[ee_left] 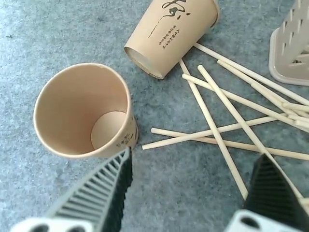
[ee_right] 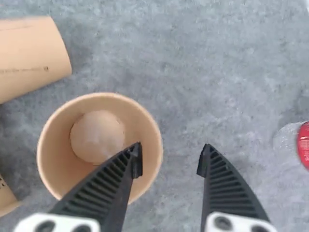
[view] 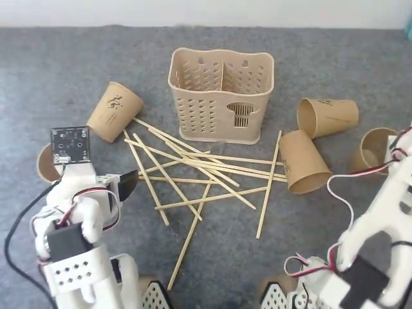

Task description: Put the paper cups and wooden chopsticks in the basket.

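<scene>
While the left claw (ee_left: 195, 162) hangs wide, the right claw (ee_right: 171, 150), only part open, straddles a cup (ee_right: 91, 133) rim; pinching likely comes next.

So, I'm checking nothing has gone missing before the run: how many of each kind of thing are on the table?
Paper cups: 5
Basket: 1
Wooden chopsticks: about 12; they overlap, so the exact count is unclear
Total: about 18

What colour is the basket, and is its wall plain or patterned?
Beige basket, walls perforated with rows of small slots; clearest in the high view.
</scene>
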Robot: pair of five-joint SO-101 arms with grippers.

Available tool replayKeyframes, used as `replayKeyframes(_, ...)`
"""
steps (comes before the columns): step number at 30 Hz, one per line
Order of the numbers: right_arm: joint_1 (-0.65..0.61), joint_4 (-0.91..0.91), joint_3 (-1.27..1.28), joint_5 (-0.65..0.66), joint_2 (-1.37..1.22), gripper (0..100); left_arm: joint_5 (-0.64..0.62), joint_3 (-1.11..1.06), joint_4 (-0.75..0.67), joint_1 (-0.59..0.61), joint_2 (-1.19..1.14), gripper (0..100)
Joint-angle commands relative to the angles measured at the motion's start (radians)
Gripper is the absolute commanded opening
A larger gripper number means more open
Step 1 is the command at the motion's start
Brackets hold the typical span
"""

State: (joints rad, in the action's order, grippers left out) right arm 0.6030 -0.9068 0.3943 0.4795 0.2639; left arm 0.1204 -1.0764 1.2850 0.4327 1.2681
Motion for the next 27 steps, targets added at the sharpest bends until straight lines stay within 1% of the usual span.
replayKeyframes(1,0.013,0.008,-0.015,-0.012,-0.067,20.2,0.009,0.012,-0.025,-0.006,0.009,37)
replayKeyframes(3,0.013,0.013,-0.017,-0.028,-0.117,20.1,0.009,0.013,-0.025,-0.006,0.008,37)
replayKeyframes(8,0.01,0.019,-0.06,-0.13,-0.236,19.1,0.009,0.025,-0.041,-0.002,0.006,37)
replayKeyframes(9,0.01,0.018,-0.074,-0.149,-0.249,16.8,0.009,0.038,-0.037,-0.002,0.006,37)
replayKeyframes(12,0.013,0.01,-0.11,-0.186,-0.266,2.4,0.009,0.085,-0.011,0.0,0.006,37)
replayKeyframes(13,0.013,-0.008,-0.124,-0.189,-0.266,0.0,0.009,0.107,0.0,0.0,0.006,37)
replayKeyframes(15,0.013,-0.084,-0.163,-0.19,-0.266,3.5,0.009,0.166,0.021,0.0,0.003,37)
replayKeyframes(16,0.013,-0.127,-0.189,-0.19,-0.266,3.2,0.009,0.206,0.04,0.002,-0.009,37)
replayKeyframes(18,0.013,-0.211,-0.249,-0.19,-0.268,0.3,0.006,0.3,0.094,0.008,-0.071,37)
replayKeyframes(23,0.013,-0.39,-0.382,-0.192,-0.272,0.8,0.005,0.503,0.184,0.009,-0.339,37)
replayKeyframes(27,0.013,-0.435,-0.434,-0.192,-0.275,0.8,0.005,0.552,0.196,0.011,-0.482,37)
